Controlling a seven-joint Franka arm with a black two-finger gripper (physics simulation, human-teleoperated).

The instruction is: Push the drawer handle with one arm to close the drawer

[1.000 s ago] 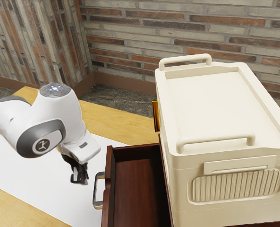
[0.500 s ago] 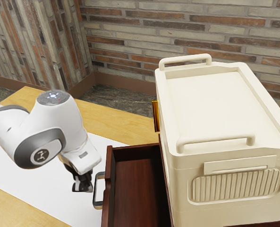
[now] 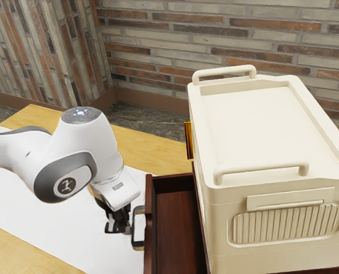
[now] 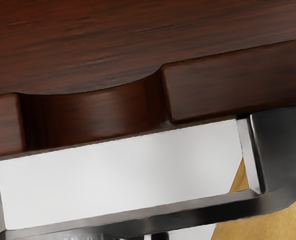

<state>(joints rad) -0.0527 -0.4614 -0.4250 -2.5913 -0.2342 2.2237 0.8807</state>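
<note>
Read as a clock face, the exterior view has the arm (image 3: 72, 165) between eight and nine o'clock and, at seven, the tool (image 3: 119, 222), though I cannot tell whether it stands wide or narrow. At the tool's three o'clock is the metal drawer handle (image 3: 138, 247), just beside it, perhaps touching. Next comes the dark wooden drawer (image 3: 149, 245), near six o'clock and partly open, then the cream box (image 3: 260, 131) at three.
</note>
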